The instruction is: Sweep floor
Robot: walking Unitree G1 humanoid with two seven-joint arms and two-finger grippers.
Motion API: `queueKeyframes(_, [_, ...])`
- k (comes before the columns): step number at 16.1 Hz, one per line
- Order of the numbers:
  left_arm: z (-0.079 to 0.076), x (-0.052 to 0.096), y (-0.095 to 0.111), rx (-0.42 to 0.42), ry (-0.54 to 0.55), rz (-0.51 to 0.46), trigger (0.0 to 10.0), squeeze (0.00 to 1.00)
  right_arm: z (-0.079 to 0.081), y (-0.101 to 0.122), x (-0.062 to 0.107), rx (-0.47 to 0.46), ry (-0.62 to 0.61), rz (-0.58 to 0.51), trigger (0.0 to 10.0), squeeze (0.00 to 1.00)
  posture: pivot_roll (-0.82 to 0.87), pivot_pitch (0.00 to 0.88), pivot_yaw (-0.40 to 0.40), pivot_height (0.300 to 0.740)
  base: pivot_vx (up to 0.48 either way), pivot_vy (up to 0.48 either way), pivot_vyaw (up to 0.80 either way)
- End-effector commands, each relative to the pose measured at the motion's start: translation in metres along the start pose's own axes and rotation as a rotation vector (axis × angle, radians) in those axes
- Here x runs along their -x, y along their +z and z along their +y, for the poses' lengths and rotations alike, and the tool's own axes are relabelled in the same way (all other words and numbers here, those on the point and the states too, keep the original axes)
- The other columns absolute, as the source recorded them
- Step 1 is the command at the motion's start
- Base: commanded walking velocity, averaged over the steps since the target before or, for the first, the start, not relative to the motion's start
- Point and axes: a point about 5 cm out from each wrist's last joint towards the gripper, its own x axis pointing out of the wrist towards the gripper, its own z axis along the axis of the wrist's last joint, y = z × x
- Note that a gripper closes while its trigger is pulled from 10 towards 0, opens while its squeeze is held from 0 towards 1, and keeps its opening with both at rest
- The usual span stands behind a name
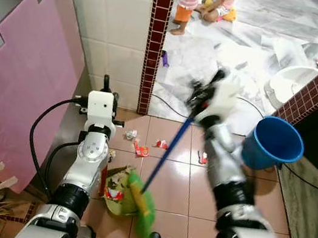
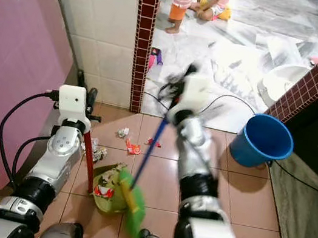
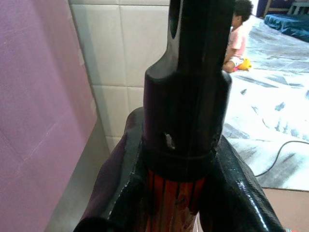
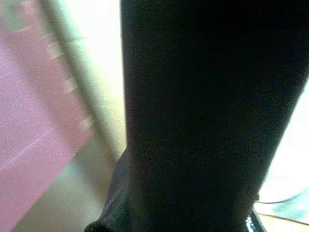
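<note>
A green dustpan [image 1: 117, 190] holding wrappers and scraps rests on the tan floor tiles. Its red handle [image 2: 87, 162] rises to my left gripper [image 1: 106, 84], which is shut on the black top of the handle [image 3: 186, 96]. My right gripper [image 1: 201, 97], blurred, is shut on the blue handle [image 1: 166, 156] of a broom. The broom's green bristles [image 1: 144, 210] touch the floor at the dustpan's right edge. Loose litter lies beyond the pan: a white crumpled scrap [image 1: 130, 133] and red wrappers [image 1: 141, 149], [image 1: 162, 144], [image 1: 202, 158].
A blue bucket [image 1: 273, 143] stands at the right by a dark brick wall. A pink foam board [image 1: 27, 77] covers part of a grey panel at the left, beside the white tiled wall. Past the red brick pillar [image 1: 156, 38], two people [image 1: 189, 1] are on the marble floor near a white basin [image 1: 289, 81] and a cable.
</note>
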Motion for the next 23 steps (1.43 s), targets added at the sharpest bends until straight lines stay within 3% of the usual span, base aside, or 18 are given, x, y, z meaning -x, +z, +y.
queueKeyframes(1, [-0.006, 0.006, -0.009, 0.009, -0.047, 0.041, 10.0, 0.0, 0.008, 0.009, -0.002, -0.034, 0.052, -0.041, 10.0, 0.0, 0.04, 0.138, -0.048, 0.74, 0.0, 0.0, 0.0])
queueKeyframes(4, [-0.009, 0.014, -0.001, -0.003, -0.126, -0.005, 10.0, 0.0, 0.022, 0.015, 0.007, -0.028, 0.129, -0.101, 10.0, 0.0, 0.04, 0.101, -0.038, 0.74, 0.0, 0.0, 0.0])
queueKeyframes(7, [-0.002, 0.026, -0.005, -0.017, -0.155, -0.004, 10.0, 0.0, 0.028, 0.028, 0.021, 0.026, 0.161, -0.194, 10.0, 0.0, 0.05, 0.048, -0.029, 0.74, 0.0, 0.0, 0.0])
queueKeyframes(9, [0.006, 0.035, -0.008, -0.018, -0.174, 0.019, 10.0, 0.0, 0.018, 0.052, 0.032, 0.177, 0.084, -0.31, 10.0, 0.0, 0.04, 0.0, -0.018, 0.74, 0.0, 0.0, 0.0])
queueKeyframes(10, [0.006, 0.037, -0.007, -0.015, -0.18, 0.02, 10.0, 0.0, 0.015, 0.056, 0.033, 0.194, 0.057, -0.321, 10.0, 0.0, 0.04, 0.0, -0.018, 0.74, 0.0, 0.0, 0.0])
queueKeyframes(14, [0.0, 0.047, 0.007, -0.046, -0.275, -0.017, 10.0, 0.0, -0.002, 0.054, 0.038, 0.239, -0.033, -0.312, 10.0, 0.0, 0.04, 0.0, 0.003, 0.74, 0.0, 0.0, 0.0])
queueKeyframes(17, [0.005, 0.051, 0.01, -0.02, -0.273, -0.011, 10.0, 0.0, -0.008, 0.041, 0.043, 0.252, -0.093, -0.264, 10.0, 0.0, 0.05, 0.0, -0.001, 0.74, 0.0, 0.0, 0.0])
queueKeyframes(21, [-0.002, 0.05, 0.025, 0.027, -0.307, -0.054, 10.0, 0.0, -0.018, 0.017, 0.049, 0.182, -0.176, -0.171, 10.0, 0.0, 0.05, 0.0, -0.006, 0.74, 0.0, 0.0, 0.0])
queueKeyframes(23, [-0.004, 0.046, 0.028, 0.024, -0.317, -0.067, 10.0, 0.0, -0.022, 0.011, 0.049, 0.103, -0.228, -0.146, 10.0, 0.0, 0.05, 0.0, -0.004, 0.74, 0.0, 0.0, 0.0])
